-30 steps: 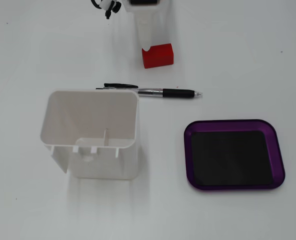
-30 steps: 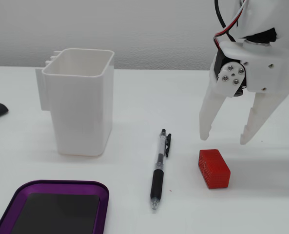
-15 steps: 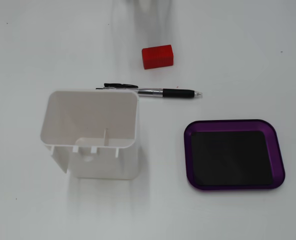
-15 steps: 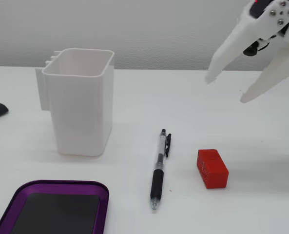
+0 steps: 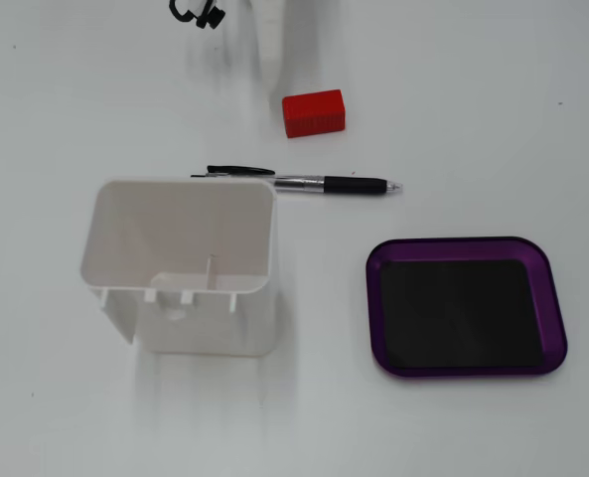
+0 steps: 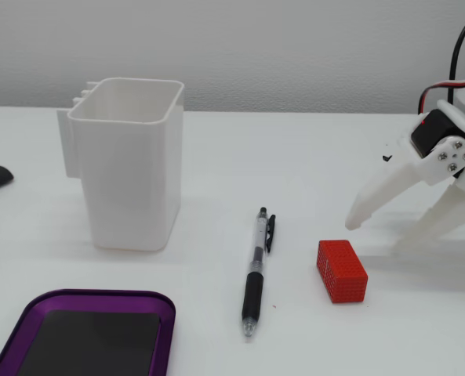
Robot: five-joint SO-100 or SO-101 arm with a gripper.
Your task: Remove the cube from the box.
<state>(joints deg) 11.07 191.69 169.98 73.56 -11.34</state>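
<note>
Cube lies on the bare table, lower right of centre in a fixed view; in the other fixed view it sits at upper centre. It is well apart from the box, whose black floor is empty. Judgement: removal looks done, cube is out.

My gripper stands just beside the cube at the right of the frame, jaws spread wide, nothing between them. One fingertip hangs just above and to the right of the cube, not touching as far as I can tell; the other finger is nearer the right edge.

Pen lies between cube and white container, near the cube but not touching.

Risks from here:
- The near fingertip is close to the cube; a sideways sweep on retreat could nudge it toward the pen
- A low swing could clip the pen and roll it
- Cube rests flat, so tipping seems unlikely
</note>
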